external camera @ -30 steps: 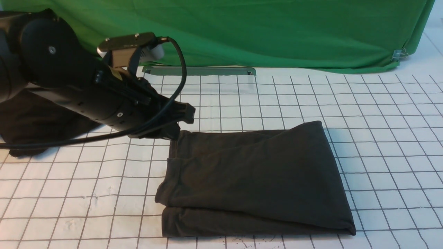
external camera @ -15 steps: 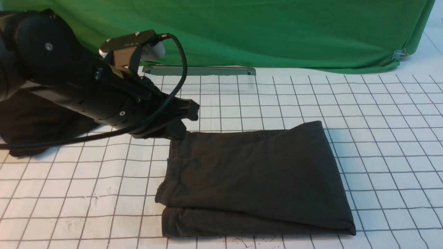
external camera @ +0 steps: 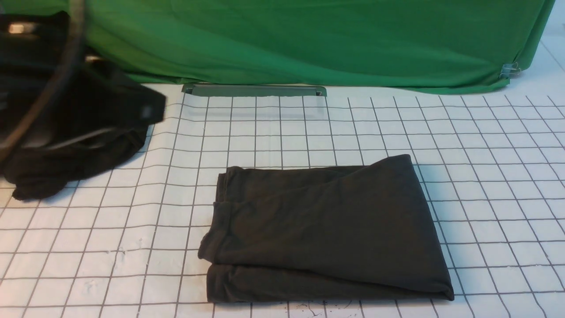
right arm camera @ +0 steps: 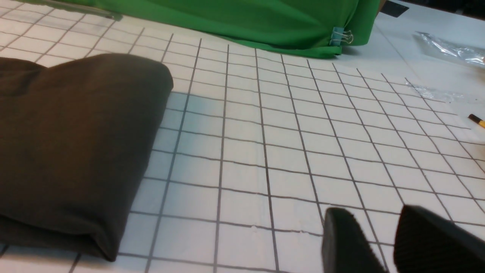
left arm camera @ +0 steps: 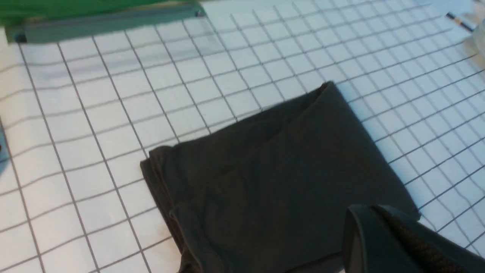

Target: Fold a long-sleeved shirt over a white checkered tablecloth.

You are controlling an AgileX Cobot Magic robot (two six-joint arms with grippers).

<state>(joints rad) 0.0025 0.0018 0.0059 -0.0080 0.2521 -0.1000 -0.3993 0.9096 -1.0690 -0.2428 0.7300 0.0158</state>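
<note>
The long-sleeved shirt (external camera: 326, 229) lies folded into a dark grey rectangle on the white checkered tablecloth (external camera: 485, 176), and no logo shows. My left arm (external camera: 88, 110) is a blur at the far left, apart from the shirt. In the left wrist view the left gripper (left arm camera: 373, 212) is shut with nothing in it, hanging to the left of the shirt (left arm camera: 273, 182). The right gripper (right arm camera: 375, 212) is open over bare tablecloth (right arm camera: 288, 151), with the shirt's folded edge (right arm camera: 75, 144) off to one side. The right gripper is out of the front view.
A blacker heap of cloth (external camera: 44, 176) sits at the left under my left arm. Green draped cloth (external camera: 309, 39) closes the back, with a grey bar (external camera: 254, 90) at its foot and a binder clip (external camera: 510, 69). Clear plastic (right arm camera: 451, 49) and a pencil (right arm camera: 476, 120) lie past the tablecloth's right edge.
My left arm has pulled back fast to the left and upward, away from the shirt's far left corner. The folded shirt has not moved.
</note>
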